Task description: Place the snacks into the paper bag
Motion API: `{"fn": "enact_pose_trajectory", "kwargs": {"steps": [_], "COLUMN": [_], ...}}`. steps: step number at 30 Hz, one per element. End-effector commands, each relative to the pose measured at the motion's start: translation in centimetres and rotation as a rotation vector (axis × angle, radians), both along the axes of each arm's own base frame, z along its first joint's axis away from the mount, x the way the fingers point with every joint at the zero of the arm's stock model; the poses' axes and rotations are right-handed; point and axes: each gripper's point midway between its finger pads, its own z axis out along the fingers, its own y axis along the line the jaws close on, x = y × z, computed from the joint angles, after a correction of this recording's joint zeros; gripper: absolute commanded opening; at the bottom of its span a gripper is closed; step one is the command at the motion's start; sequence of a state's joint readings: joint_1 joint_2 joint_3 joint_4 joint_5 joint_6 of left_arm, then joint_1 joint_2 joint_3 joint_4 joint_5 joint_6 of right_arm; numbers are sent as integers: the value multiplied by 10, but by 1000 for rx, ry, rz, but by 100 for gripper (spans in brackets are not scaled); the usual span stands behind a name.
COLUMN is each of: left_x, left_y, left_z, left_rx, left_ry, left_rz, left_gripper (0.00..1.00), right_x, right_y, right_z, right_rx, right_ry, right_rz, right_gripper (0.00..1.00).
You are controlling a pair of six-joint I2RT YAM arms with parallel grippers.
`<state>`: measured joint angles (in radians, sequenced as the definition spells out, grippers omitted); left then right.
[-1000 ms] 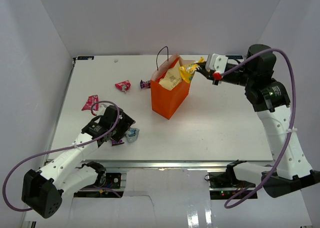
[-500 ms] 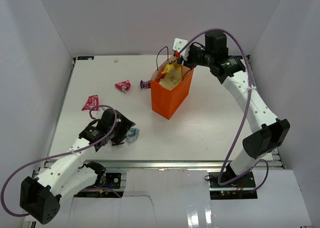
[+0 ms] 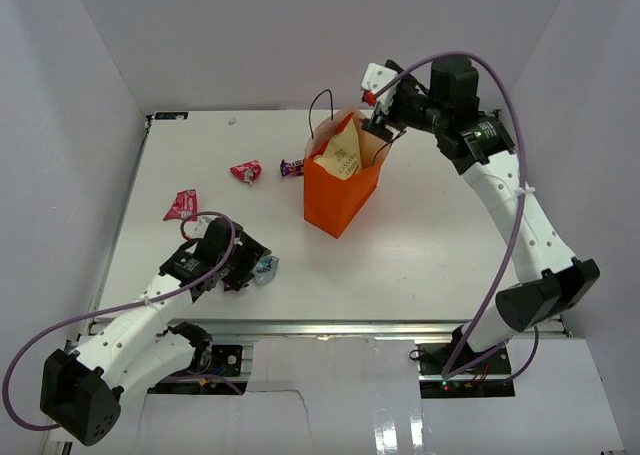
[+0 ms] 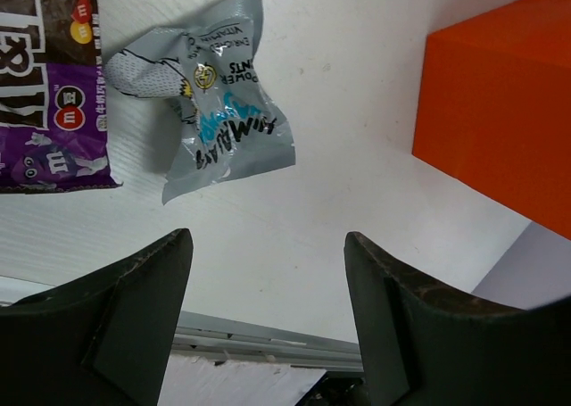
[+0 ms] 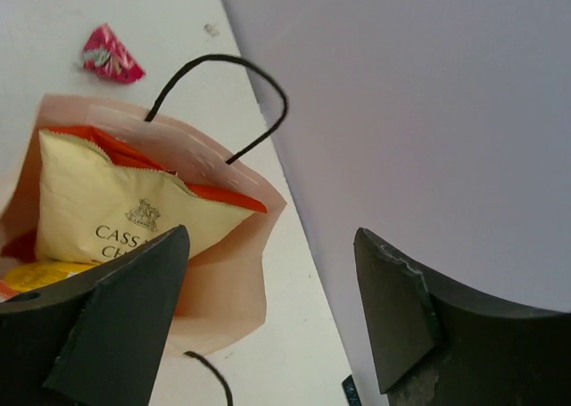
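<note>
The orange paper bag (image 3: 340, 197) stands upright mid-table. Its pale inside (image 5: 234, 245) holds a cream chip bag (image 5: 116, 211) and a yellow packet (image 5: 34, 276). My right gripper (image 3: 378, 127) hovers over the bag's far right rim, open and empty (image 5: 272, 235). Near the front left, my left gripper (image 3: 238, 267) is open (image 4: 268, 238) just short of a clear-blue packet (image 4: 214, 120) with a purple packet (image 4: 49, 94) beside it. Further snacks lie on the table: a pink-red packet (image 3: 245, 171), another (image 3: 180, 205), and a small purple-brown one (image 3: 291, 167).
The bag's black cord handle (image 5: 223, 62) arches near the right gripper. White enclosure walls close in the table on the left, back and right. The table's front metal rail (image 4: 268, 339) is just beneath the left fingers.
The right arm carried the yellow packet over the bag, opened, and the packet now lies inside. The left gripper has crept slightly closer to the clear-blue packet.
</note>
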<state>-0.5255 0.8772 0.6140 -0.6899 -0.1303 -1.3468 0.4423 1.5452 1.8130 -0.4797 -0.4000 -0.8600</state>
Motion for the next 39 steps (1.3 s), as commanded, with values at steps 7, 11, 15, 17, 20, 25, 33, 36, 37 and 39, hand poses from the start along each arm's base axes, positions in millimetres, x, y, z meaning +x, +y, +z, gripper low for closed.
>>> {"fn": "enact_pose_trajectory", "kwargs": {"steps": [7,11,15,17,20,25,33,36,37,39], "left_x": [3,15,21,19,17,26,76,82,82,77], "left_y": [1,7,17,20,15,7,-39,-59,-62,-78], "left_z": [-27,-39,-58,-65,-76,-65,61,140,158,209], "left_rx": [74,178,289,308,288,264,131,99,98,72], "left_ry": [166,189,224,240,259,203,-298,-588,-652,-822], "left_rz": [57,38,31,30,14,-33,-284,-434,-456,-571], "left_gripper": [75,75,71,58,36,18,0,0,0,0], "right_x": [-32,-46,-59,-64,-69,-74,-82,-86,-88,-90], "right_y": [-101,-129,-136,-139,-141,-142,-151,-155,-156,-157], "right_z": [-27,-57,-89,-104,-120,-134,-161,-179,-189,-197], "right_rx": [269,301,286,285,289,292,303,296,291,286], "right_ry": [268,343,395,424,469,504,570,605,624,638], "right_rz": [-266,-309,-323,-331,-333,-331,-365,-380,-387,-392], "right_gripper": [86,86,87,87,87,86,86,86,85,85]}}
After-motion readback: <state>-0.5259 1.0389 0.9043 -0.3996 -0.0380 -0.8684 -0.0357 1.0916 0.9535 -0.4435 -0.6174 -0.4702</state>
